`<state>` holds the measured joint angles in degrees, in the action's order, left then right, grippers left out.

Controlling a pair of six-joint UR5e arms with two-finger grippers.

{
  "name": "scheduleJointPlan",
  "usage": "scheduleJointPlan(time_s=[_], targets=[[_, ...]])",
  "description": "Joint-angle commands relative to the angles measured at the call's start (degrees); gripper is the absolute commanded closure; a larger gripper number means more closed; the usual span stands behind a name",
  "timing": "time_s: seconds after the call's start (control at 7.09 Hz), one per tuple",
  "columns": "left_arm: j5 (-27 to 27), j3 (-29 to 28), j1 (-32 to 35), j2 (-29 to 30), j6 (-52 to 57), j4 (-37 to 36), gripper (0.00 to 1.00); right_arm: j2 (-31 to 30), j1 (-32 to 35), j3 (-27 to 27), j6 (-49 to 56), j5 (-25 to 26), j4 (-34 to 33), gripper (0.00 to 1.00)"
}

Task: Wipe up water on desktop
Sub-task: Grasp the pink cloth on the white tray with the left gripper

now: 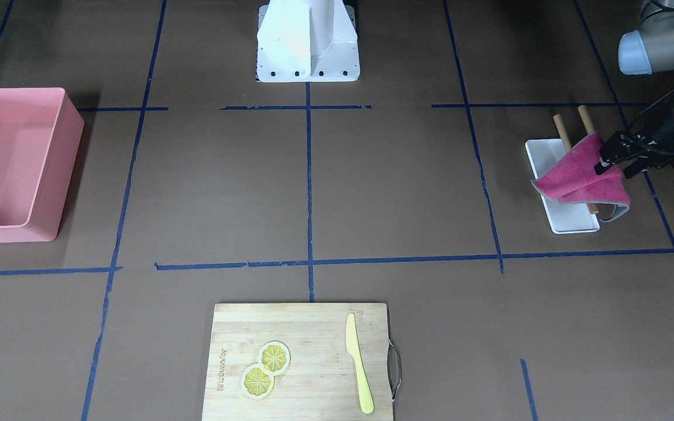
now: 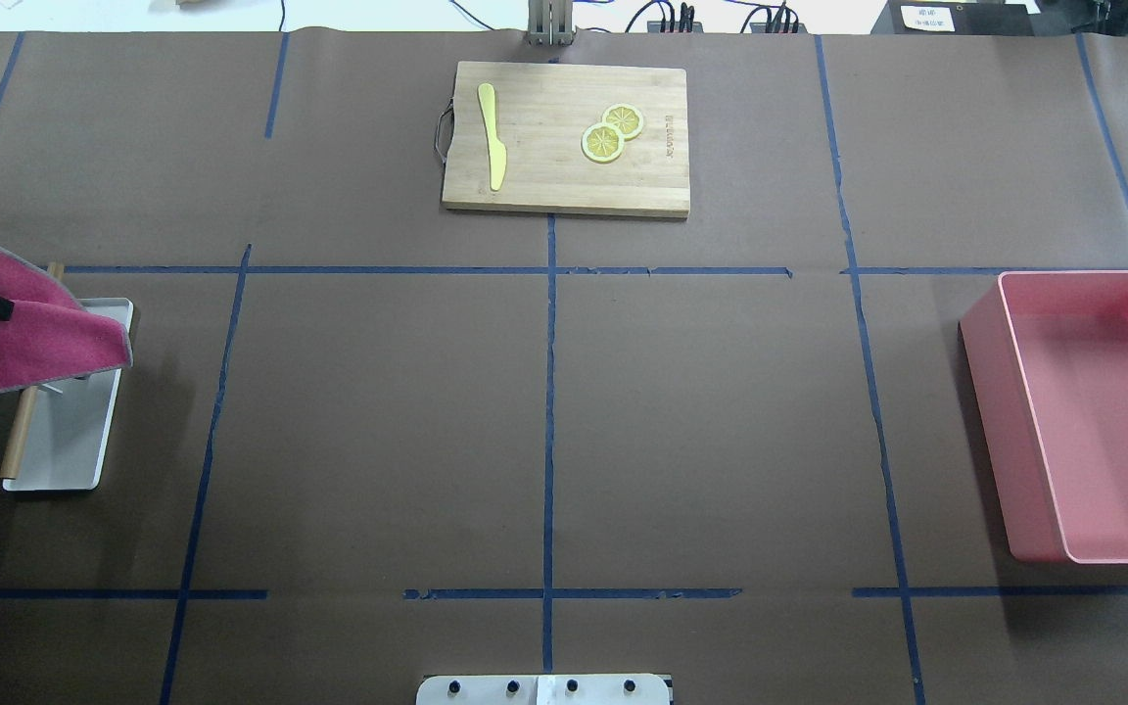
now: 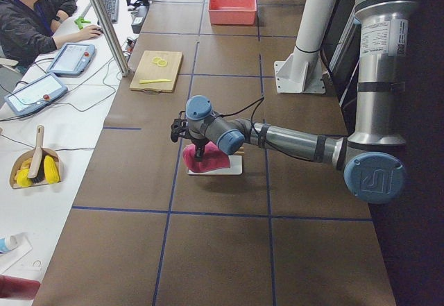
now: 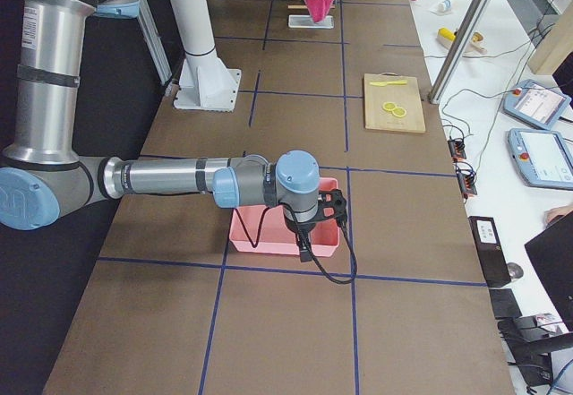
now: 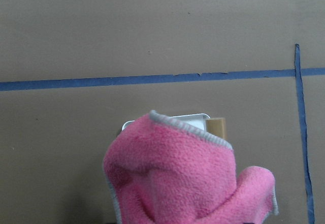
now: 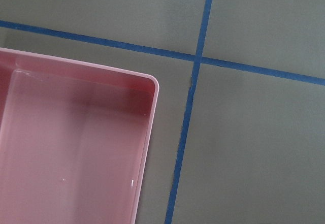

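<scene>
On desk (image 1: 395,187), left end: magenta cloth (image 1: 574,175) with left hand (image 1: 613,168) closing on it; lift clear of wooden rods (image 1: 560,130) first. Right hand (image 4: 315,227): open, empty.

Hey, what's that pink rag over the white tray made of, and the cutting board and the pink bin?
The cloth looks like fleece or microfibre: fuzzy matte nap, soft folds, grey stitched edging. The cutting board appears to be bamboo: light striped grain, satin finish. The bin seems to be moulded plastic: smooth, slightly glossy walls, rounded corners.

Overhead and front cameras face each other, sharing the cutting board (image 2: 544,181) at 12 and 6 o'clock; end cameras look along the desktop (image 2: 378,441); wrist cameras close
</scene>
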<state>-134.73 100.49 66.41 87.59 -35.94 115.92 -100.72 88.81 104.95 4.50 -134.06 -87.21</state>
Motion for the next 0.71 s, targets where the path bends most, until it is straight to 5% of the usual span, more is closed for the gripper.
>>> scheduleJointPlan(time_s=[0.0, 0.56], targets=[[0.2, 1.5, -0.1, -1.4, 0.0, -0.2, 0.78, 0.0, 0.0, 0.0, 0.0, -0.1, -0.1, 0.00], [0.3, 2.3, 0.1, -1.5, 0.0, -0.3, 1.00, 0.0, 0.0, 0.0, 0.0, -0.1, -0.1, 0.00]])
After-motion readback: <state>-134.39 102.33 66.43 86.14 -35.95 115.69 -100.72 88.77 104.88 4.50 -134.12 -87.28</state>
